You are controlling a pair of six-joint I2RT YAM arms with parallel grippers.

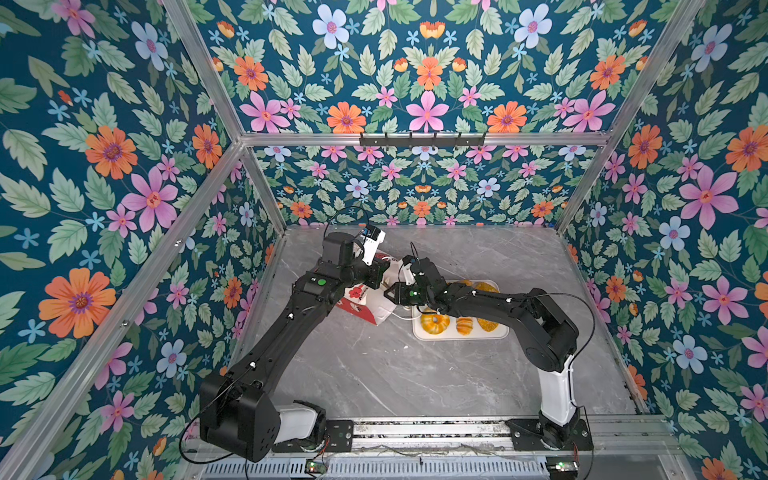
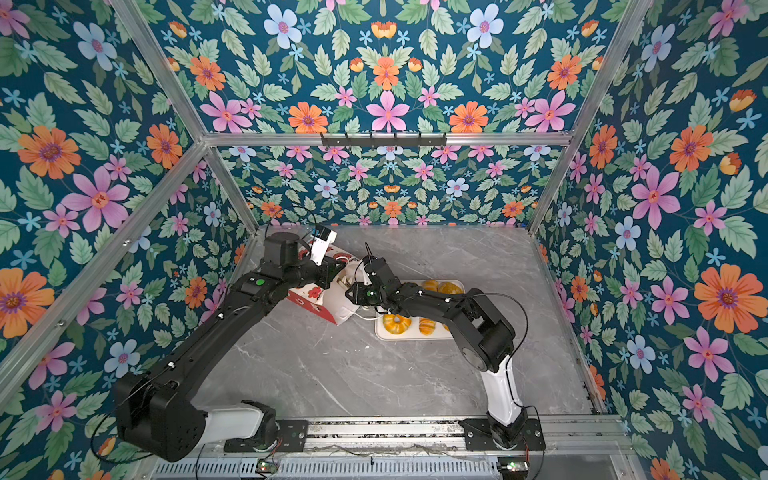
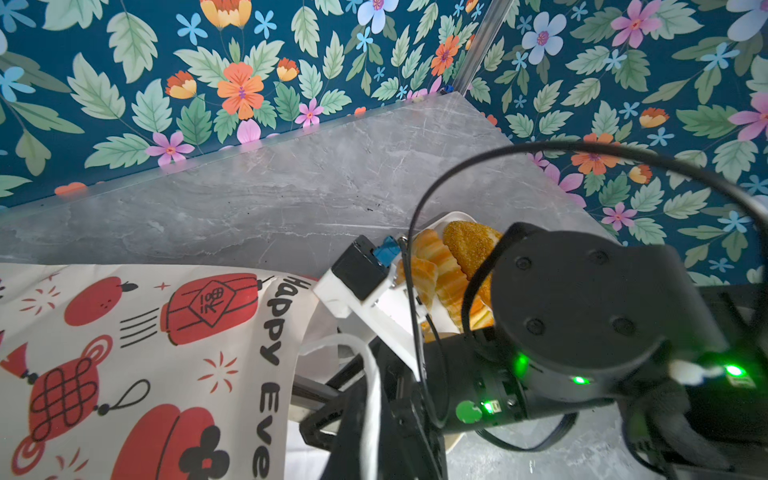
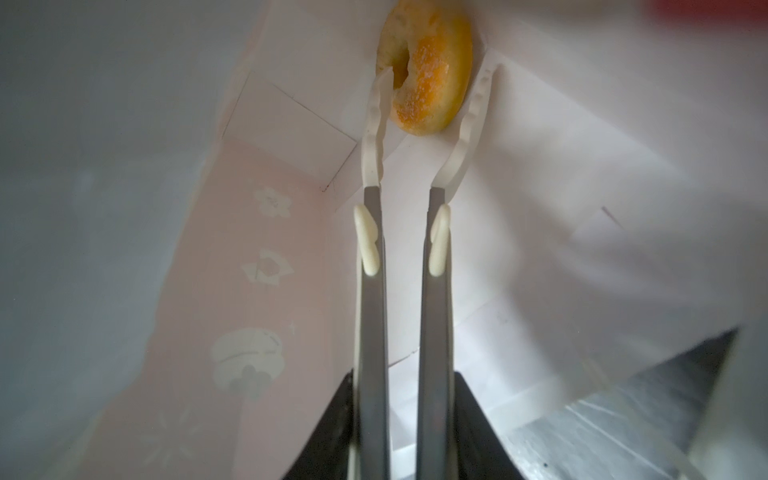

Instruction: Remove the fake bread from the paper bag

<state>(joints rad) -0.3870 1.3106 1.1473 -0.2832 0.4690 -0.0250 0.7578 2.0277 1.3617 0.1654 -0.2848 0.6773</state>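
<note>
From beside the grey marble table [image 1: 374,374], I see the two black arms meet over the paper bag [image 1: 360,300]. It lies on its side at nine o'clock of the white tray [image 1: 419,334], with its mouth turned toward three o'clock. The tray carries the bread already out. The glossy ring bun [image 1: 435,323] sits at its seven o'clock corner, and other pieces are partly hidden under the right arm.

The left gripper [image 1: 378,277] is clamped shut at the bag's upper edge; what it pinches I cannot make out. The right gripper [image 4: 438,72] reaches deep inside with its long tong-like fingers [image 4: 372,291] parted. One white tip lies over the hole of the pale bagel [image 4: 436,83] and the other sits just outside the ring. The bagel rests at the bag's folded far end.

My worry is the bite. It would catch only one side of a round, smooth ring, which could swivel and slip free. The tips might also snag the paper folds and drag the bag. If the left side's hold gives, the mouth may sag onto the tongs.

Black lettering [image 3: 274,332] on the bag reads "Happy Eve", with the rest cut off. A red lantern [image 3: 210,307] bears a character I cannot read
</note>
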